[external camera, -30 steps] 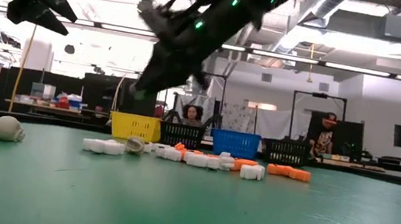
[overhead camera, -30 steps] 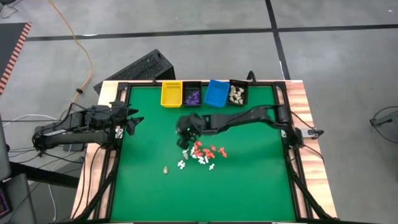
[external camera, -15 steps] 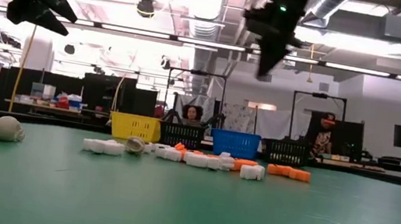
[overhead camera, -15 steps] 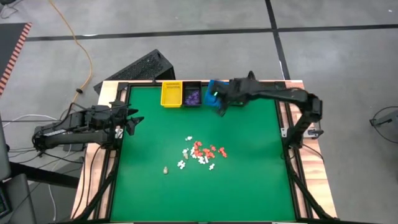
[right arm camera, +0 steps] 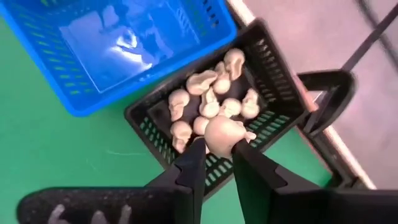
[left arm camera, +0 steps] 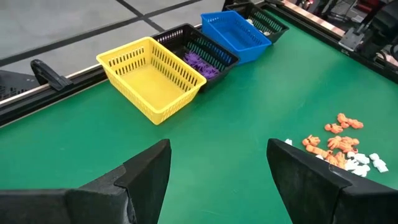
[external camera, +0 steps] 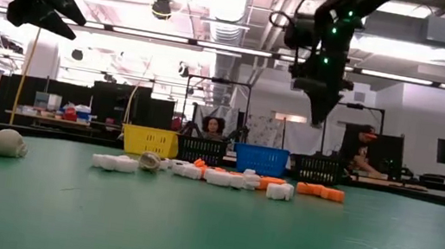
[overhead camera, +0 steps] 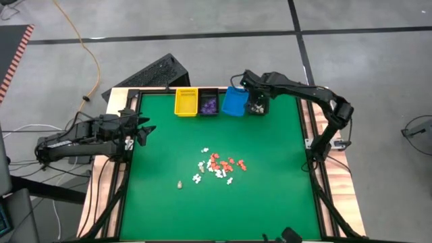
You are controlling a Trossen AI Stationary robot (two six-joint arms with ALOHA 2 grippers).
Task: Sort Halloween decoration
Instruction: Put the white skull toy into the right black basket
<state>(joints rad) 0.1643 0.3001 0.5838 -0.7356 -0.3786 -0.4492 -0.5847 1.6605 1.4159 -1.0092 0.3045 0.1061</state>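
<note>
From above, the green counter [overhead camera: 263, 196] carries four bins in a row at its far edge: a yellow bin [overhead camera: 185, 102], a black bin with purple pieces [overhead camera: 208, 102], a blue bin [overhead camera: 235, 101] and a second black bin [overhead camera: 258, 102] with cream pieces. The right tool [overhead camera: 252, 100] hangs over this second black bin, at the end of the row. The left tool [overhead camera: 144, 130] waits at the left edge of the counter, well apart from the bins. In the middle of the counter lies a loose group of white and orange-red pieces [overhead camera: 221, 166], and one cream piece [overhead camera: 180, 183] lies alone, to the left of the group and nearer the front edge. In the low view, the right tool [external camera: 320, 102] is high above the second black bin [external camera: 316, 168], and the white and orange pieces [external camera: 224, 177] lie in a line on the counter, with the lone cream piece [external camera: 7, 143] far to the left; a person [external camera: 214, 127] sits behind the bins. In the left wrist view, the left tool [left arm camera: 217, 168] has its fingers [left arm camera: 146, 177] spread wide with nothing between them, facing the yellow bin [left arm camera: 152, 78]. In the right wrist view, the right tool [right arm camera: 217, 155] is closed on a cream skull piece [right arm camera: 222, 134], held at the fingertips [right arm camera: 193, 163] above the second black bin [right arm camera: 273, 78], where other cream pieces [right arm camera: 208, 99] lie.
</note>
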